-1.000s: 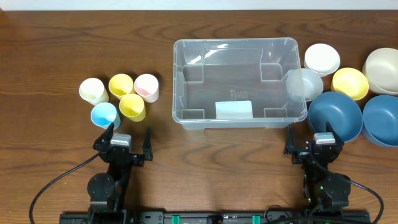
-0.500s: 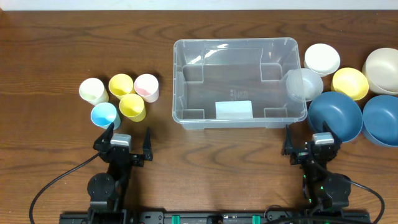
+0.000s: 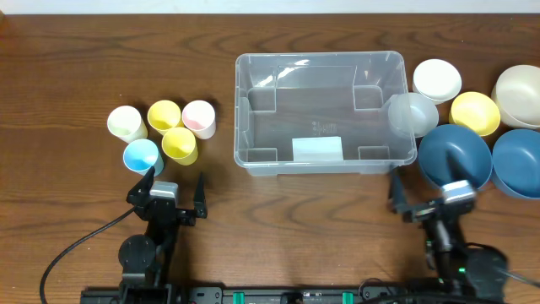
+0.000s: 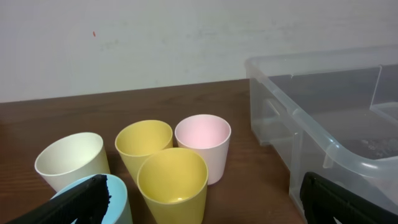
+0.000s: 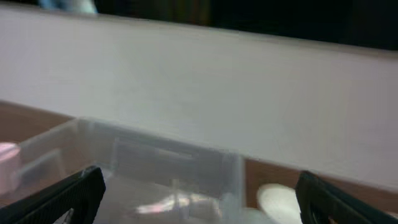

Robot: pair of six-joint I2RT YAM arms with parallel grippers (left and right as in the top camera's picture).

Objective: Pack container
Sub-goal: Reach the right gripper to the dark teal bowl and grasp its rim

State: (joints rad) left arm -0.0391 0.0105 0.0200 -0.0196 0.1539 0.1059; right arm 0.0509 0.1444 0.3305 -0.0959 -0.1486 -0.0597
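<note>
The left fingers (image 4: 81,200) stand wide apart with nothing between them, well above the wooden surface (image 3: 84,67). One tip is just beside the blue cup (image 3: 142,156). Behind that cup huddle a yellow cup (image 3: 180,144), a pink cup (image 3: 198,118), a second yellow cup (image 3: 164,115) and a cream cup (image 3: 126,123), all upright and close together.

The right fingers (image 5: 74,194) are also spread and hold nothing. Their wrist view is blurred, so little else can be made out there. From above, one of them sits near the front right corner of the container (image 3: 321,57).

The container rests in the middle of the surface, between the two arms and a little beyond them, open side up. Only a pale label (image 3: 317,149) shows at its front wall.

A translucent bowl (image 3: 413,114) sits right against its right wall. Further right are a white bowl (image 3: 437,79), a yellow bowl (image 3: 474,112) and a cream bowl (image 3: 518,95). Nearer the right arm lie a dark blue bowl (image 3: 456,156) and a lighter blue bowl (image 3: 516,162) side by side.
</note>
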